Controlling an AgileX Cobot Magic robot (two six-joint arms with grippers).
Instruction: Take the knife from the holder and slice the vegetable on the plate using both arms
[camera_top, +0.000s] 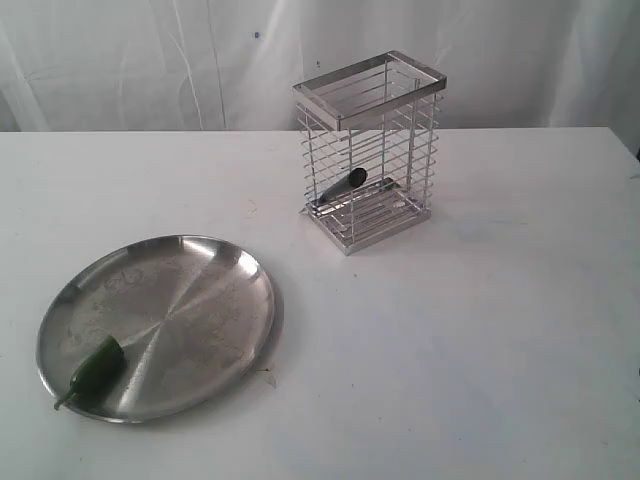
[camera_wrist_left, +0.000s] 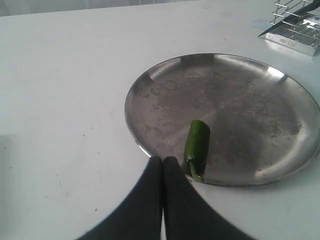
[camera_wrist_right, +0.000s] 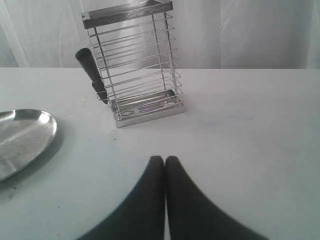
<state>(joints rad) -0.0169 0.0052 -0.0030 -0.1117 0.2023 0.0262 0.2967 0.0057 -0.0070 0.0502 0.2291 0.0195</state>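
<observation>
White table (camera_top: 480, 330): toward its front-left corner lies the steel plate (camera_top: 190, 290); near the back edge stands the wire holder (camera_top: 370, 150), the knife (camera_top: 345, 184) leaning inside, handle poking between bars. The vegetable (camera_top: 98, 368) rests by the plate's rim nearest that corner. Both the left gripper (camera_wrist_left: 163, 160) and right gripper (camera_wrist_right: 165, 160) are clenched, empty. Fetching looks unstarted; next, the right gripper must unclench and reach the handle. The stamp on the holder's base is unreadable.

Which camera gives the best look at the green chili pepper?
The left wrist view: the pepper lies close and large, stem visible, on the plate. The exterior view shows it small near the plate's rim. The right wrist view shows only part of the plate, no pepper.
</observation>
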